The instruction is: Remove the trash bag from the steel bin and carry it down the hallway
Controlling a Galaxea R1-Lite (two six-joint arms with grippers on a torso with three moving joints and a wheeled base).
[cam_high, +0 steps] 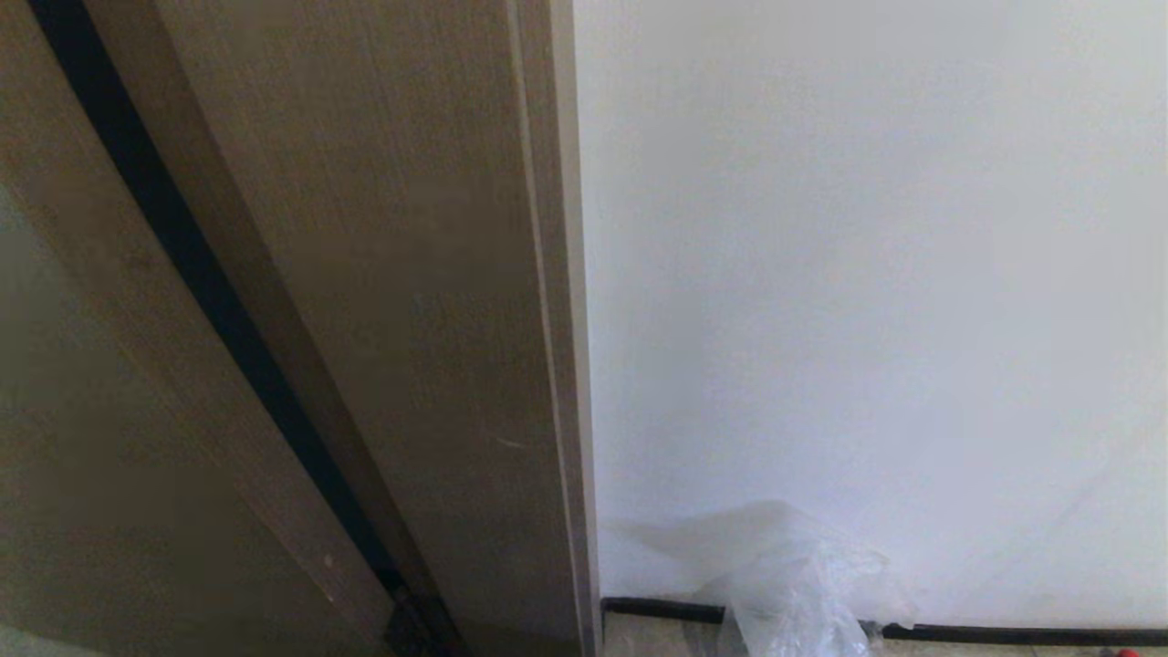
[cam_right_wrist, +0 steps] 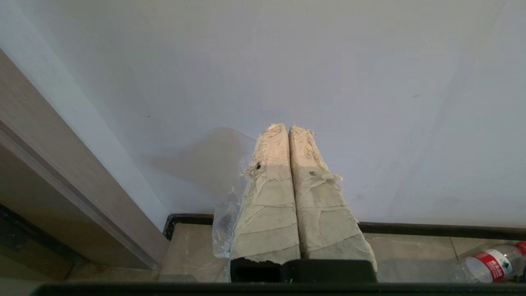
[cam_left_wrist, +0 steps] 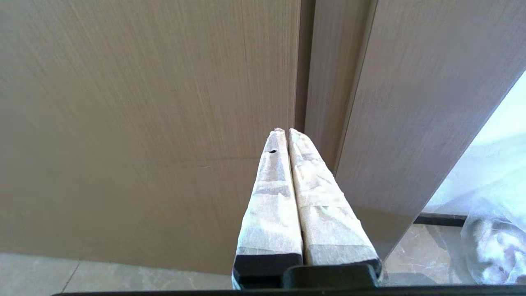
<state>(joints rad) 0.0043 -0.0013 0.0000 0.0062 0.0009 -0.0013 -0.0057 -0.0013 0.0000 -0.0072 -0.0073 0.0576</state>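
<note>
White wall (cam_high: 867,274); one trash bag (cam_high: 794,584), one bottle (cam_right_wrist: 491,265) on floor; left gripper (cam_left_wrist: 287,133), right gripper (cam_right_wrist: 287,128) clenched, empty.

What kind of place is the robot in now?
Probably an indoor hallway: a plain white wall, a black baseboard above glossy beige floor tiles, and a tan wooden door frame.

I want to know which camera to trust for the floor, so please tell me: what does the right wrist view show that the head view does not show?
Only the right wrist view shows the right gripper, its taped fingers shut together, and a plastic bottle with a red label lying on the floor by the wall. The head view shows more of the tall wooden door frame with its black strip. Both show the white wall, the black baseboard and the translucent trash bag at the foot of the wall.
</note>
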